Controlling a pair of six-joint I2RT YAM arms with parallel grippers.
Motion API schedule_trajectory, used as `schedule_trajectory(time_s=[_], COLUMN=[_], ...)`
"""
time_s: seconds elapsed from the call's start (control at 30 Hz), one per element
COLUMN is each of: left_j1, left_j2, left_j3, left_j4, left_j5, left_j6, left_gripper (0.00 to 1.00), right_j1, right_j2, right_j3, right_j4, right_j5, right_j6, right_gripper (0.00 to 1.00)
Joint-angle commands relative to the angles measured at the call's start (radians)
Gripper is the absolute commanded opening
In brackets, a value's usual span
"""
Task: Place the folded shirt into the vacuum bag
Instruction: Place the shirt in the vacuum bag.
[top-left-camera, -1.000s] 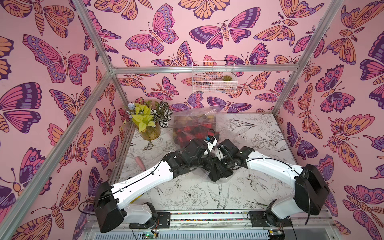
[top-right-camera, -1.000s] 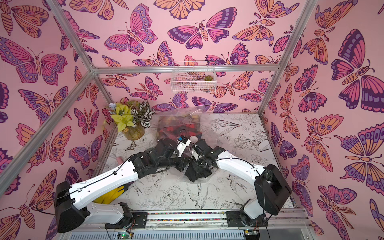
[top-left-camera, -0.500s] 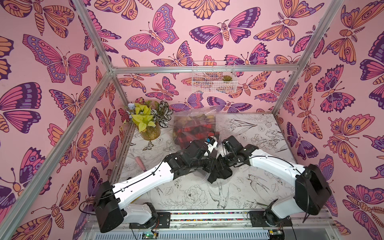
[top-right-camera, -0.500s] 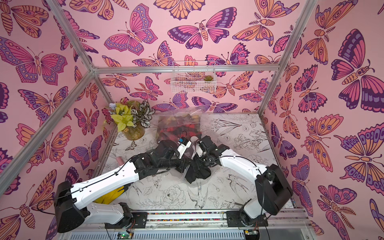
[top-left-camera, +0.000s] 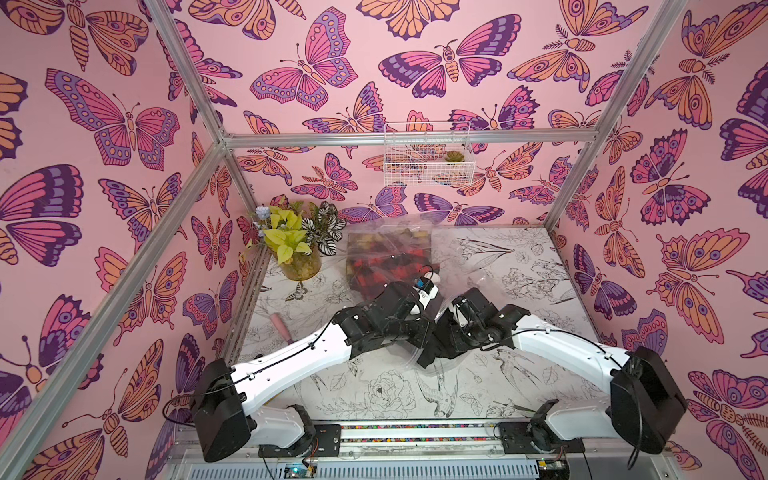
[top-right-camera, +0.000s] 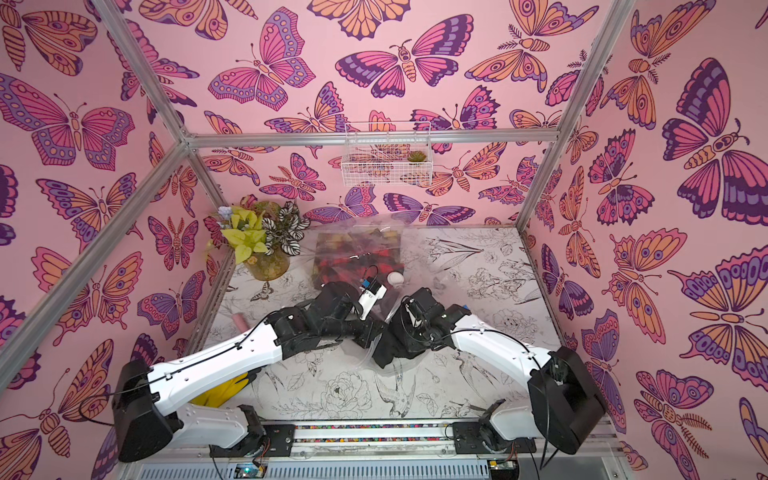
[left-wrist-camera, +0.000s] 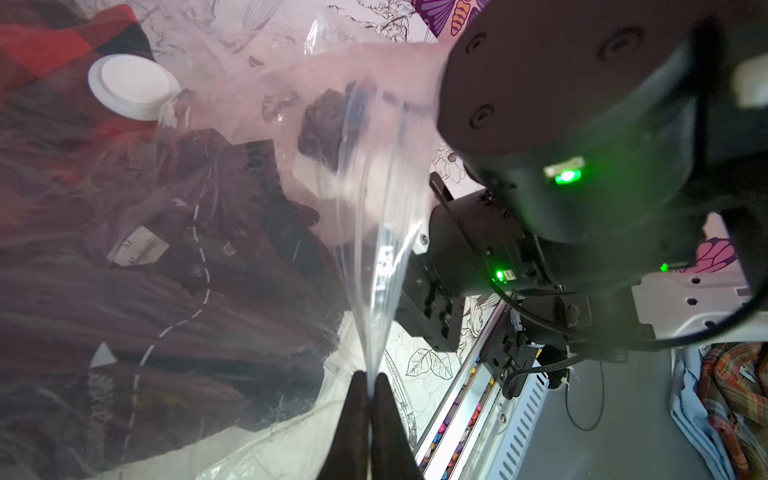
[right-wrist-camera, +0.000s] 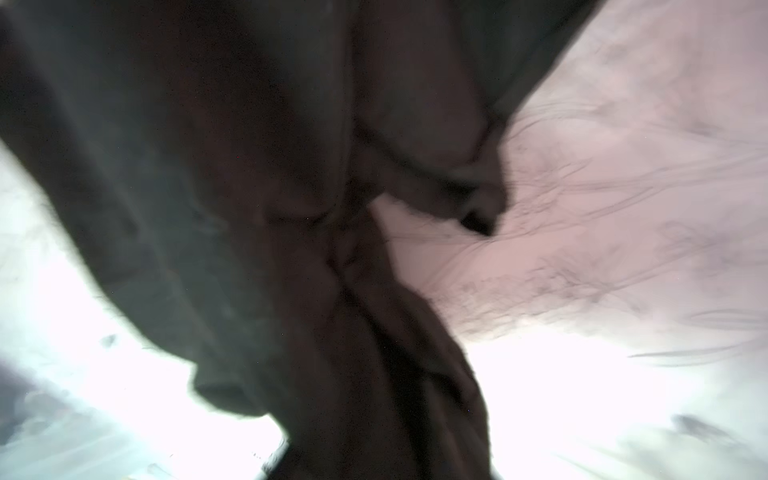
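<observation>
Left wrist view: left hand (left-wrist-camera: 368, 397) pinches the vacuum bag (left-wrist-camera: 374, 266); near the white valve (left-wrist-camera: 132, 85) the dark shirt (left-wrist-camera: 224, 195) seems only partly inside. For the right hand (top-left-camera: 454, 340), I cannot tell.

Table (top-left-camera: 374, 395): flat white top printed with black line drawings of flowers and birds.

Far left corner: round yellowish pot of yellow-green and striped leaves (top-left-camera: 300, 266).

Just right of the pot: clear crinkly plastic vacuum bag (top-left-camera: 390, 245), with red-and-black checked cloth inside.

Nearer than the pot, by the left edge: small pink cylinder (top-left-camera: 279, 327).

Well nearer again: soft yellow thing (top-right-camera: 224, 388), partly hidden.
</observation>
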Motion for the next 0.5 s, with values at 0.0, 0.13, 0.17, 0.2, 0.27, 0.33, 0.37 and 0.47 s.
schedule_trajectory(time_s=[0.0, 0.13, 0.17, 0.2, 0.27, 0.33, 0.37, 0.47], left_j1=[-0.004, -0.004, -0.004, -0.006, -0.006, -0.007, -0.007, -0.007], left_j2=[0.019, 0.029, 0.032, 0.032, 0.036, 0.036, 0.038, 0.044], left_j3=[-0.019, -0.033, -0.035, -0.035, -0.034, -0.031, -0.03, -0.023], left_j4=[0.015, 0.015, 0.015, 0.016, 0.016, 0.016, 0.015, 0.016], left_j5=[0.015, 0.016, 0.017, 0.018, 0.021, 0.024, 0.025, 0.028], left_j6=[0.004, 0.003, 0.003, 0.001, 0.001, 0.002, 0.003, 0.005], left_gripper=[0.0, 0.0, 0.0, 0.0, 0.0, 0.0, 0.0, 0.0], right_j1=[-0.027, -0.117, -0.119, -0.119, -0.119, -0.12, -0.12, -0.114], right_j2=[-0.006, -0.006, 0.014, 0.046, 0.116, 0.149, 0.139, 0.036], right_j3=[0.05, 0.0, 0.001, 0.015, 0.058, 0.062, 0.055, 0.015], right_j4=[0.002, 0.143, 0.154, 0.139, 0.065, 0.026, 0.02, 0.01], right_j5=[0.245, 0.241, 0.26, 0.283, 0.339, 0.391, 0.404, 0.375], right_j6=[0.077, 0.136, 0.138, 0.141, 0.162, 0.181, 0.187, 0.173], right_gripper=[0.02, 0.01, 0.02, 0.04, 0.15, 0.29, 0.34, 0.52])
